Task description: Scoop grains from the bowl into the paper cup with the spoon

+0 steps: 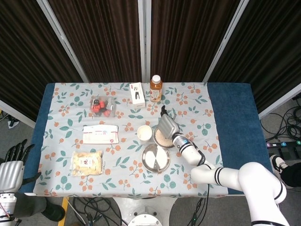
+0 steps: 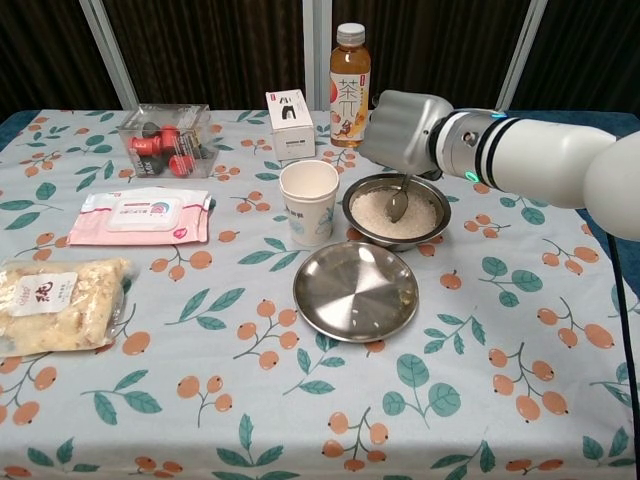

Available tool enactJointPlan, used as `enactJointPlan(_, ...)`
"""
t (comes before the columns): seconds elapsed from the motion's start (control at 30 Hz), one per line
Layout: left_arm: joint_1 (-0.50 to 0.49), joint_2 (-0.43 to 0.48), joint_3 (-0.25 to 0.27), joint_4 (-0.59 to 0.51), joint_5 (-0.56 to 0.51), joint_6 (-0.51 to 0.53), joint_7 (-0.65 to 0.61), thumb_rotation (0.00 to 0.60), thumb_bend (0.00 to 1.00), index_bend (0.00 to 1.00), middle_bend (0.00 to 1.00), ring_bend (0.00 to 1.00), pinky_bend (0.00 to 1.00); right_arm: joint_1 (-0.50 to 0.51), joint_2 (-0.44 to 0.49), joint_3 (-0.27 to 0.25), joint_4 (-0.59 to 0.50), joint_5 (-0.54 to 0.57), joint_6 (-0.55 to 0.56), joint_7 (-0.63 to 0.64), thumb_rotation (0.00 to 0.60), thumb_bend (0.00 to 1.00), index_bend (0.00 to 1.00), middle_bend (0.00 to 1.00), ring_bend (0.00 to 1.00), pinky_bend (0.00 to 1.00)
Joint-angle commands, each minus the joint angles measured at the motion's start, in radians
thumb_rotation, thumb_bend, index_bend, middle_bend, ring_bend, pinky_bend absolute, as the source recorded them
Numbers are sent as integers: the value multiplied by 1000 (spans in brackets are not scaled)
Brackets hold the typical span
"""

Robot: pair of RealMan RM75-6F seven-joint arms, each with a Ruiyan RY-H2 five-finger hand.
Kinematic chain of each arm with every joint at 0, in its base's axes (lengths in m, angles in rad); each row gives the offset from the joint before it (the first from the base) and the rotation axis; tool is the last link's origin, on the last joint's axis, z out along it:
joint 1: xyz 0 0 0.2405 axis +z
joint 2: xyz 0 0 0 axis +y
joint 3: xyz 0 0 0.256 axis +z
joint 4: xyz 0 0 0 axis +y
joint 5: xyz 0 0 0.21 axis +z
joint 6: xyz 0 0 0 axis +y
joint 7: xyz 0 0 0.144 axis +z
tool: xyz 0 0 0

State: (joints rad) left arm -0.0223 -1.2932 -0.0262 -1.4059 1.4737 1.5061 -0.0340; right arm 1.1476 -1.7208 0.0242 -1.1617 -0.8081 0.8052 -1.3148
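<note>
A metal bowl (image 2: 432, 228) (image 1: 158, 142) of pale grains sits right of a white paper cup (image 2: 309, 201) (image 1: 144, 132). My right hand (image 2: 404, 132) (image 1: 167, 125) hovers over the bowl's far edge and grips a metal spoon (image 2: 397, 204), whose tip dips into the grains. My left hand (image 1: 12, 165) hangs off the table at the lower left of the head view, fingers apart, holding nothing.
An empty metal plate (image 2: 356, 290) lies in front of the bowl. A tea bottle (image 2: 349, 74) and a small white box (image 2: 289, 124) stand behind. A clear box of red items (image 2: 163, 138), a wipes pack (image 2: 141, 216) and a bagged snack (image 2: 55, 304) lie at the left.
</note>
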Motion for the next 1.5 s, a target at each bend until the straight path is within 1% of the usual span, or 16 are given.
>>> enactJointPlan(0.03, 0, 0, 0, 0, 0, 0, 0, 600, 58, 187, 106, 59, 93, 1, -11, -4, 8, -1, 5, 10, 600, 327, 606, 487, 232, 128)
enactJointPlan(0.13, 1, 0, 0, -2, -2, -1, 1, 600, 59, 187, 106, 60, 92, -4, -21, -7, 16, -9, 14, 32, 600, 327, 606, 487, 237, 118)
enactJointPlan(0.2, 3, 1, 1, -3, -2, 1, 2, 600, 58, 187, 106, 59, 93, -14, -25, -3, 16, -20, 23, 67, 600, 327, 606, 490, 240, 93)
enactJointPlan(0.3, 3, 1, 0, -5, -2, 2, 3, 600, 58, 187, 106, 59, 92, -35, -23, 9, 6, -35, 32, 138, 600, 327, 609, 494, 244, 52)
enactJointPlan(0.57, 4, 3, 0, -12, 4, 9, 13, 600, 58, 187, 107, 60, 92, -94, 3, 24, 3, -85, 63, 296, 600, 327, 621, 499, 248, 25)
enactJointPlan(1.03, -2, 17, -5, -41, 8, 10, 38, 600, 59, 187, 107, 59, 92, -153, 71, 54, -48, -137, 106, 427, 600, 327, 620, 499, 248, 0)
enactJointPlan(1.3, -7, 23, -8, -50, 8, 8, 45, 600, 58, 187, 106, 59, 92, -155, 113, 107, -130, -166, 126, 496, 600, 327, 621, 500, 250, 0)
enactJointPlan(1.5, -5, 20, -7, -44, 6, 8, 42, 600, 58, 187, 106, 59, 92, -106, 106, 156, -147, -150, 101, 483, 600, 327, 621, 501, 251, 0)
